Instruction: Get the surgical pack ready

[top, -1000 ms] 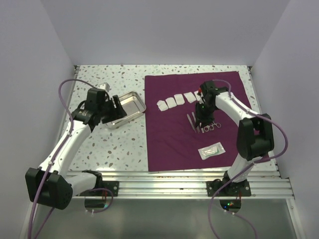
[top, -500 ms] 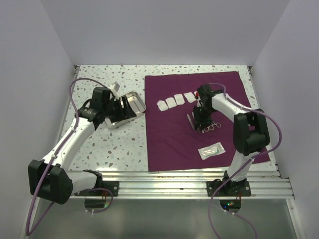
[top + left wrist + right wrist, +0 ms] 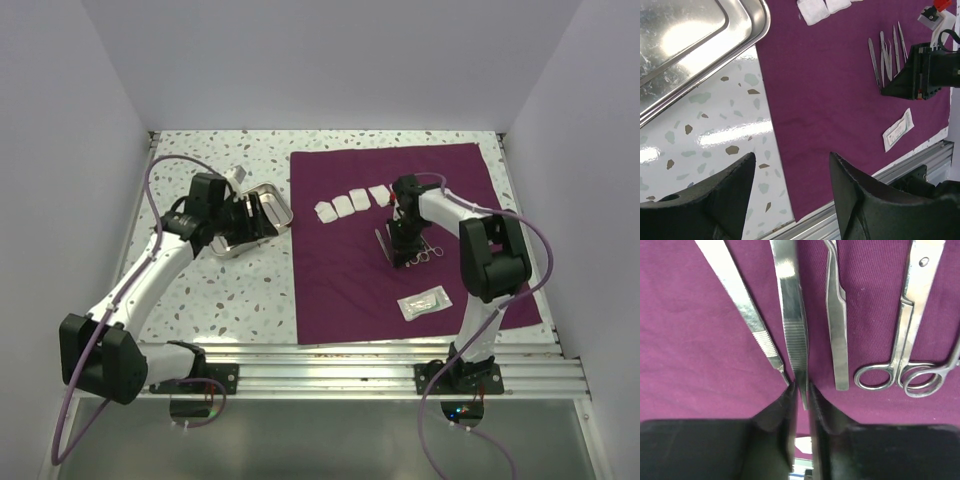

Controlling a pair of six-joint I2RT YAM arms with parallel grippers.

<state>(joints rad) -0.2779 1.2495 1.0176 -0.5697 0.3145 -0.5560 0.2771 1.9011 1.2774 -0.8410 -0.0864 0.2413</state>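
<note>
The purple-maroon drape lies flat on the table, and it also shows in the left wrist view. On it lie several gauze squares, a row of steel instruments and a white pouch. My right gripper points down at the instruments. In the right wrist view its jaws are closed to a narrow gap on the tip of the steel forceps, between a scalpel handle and a second flat tool; scissors lie at the right. My left gripper is open and empty beside the steel tray.
The steel tray sits on the speckled table left of the drape. An aluminium rail runs along the near edge. White walls close in the table on three sides.
My right gripper has come down onto the instrument row and its arm has folded in. My left gripper has shifted a little right over the tray.
</note>
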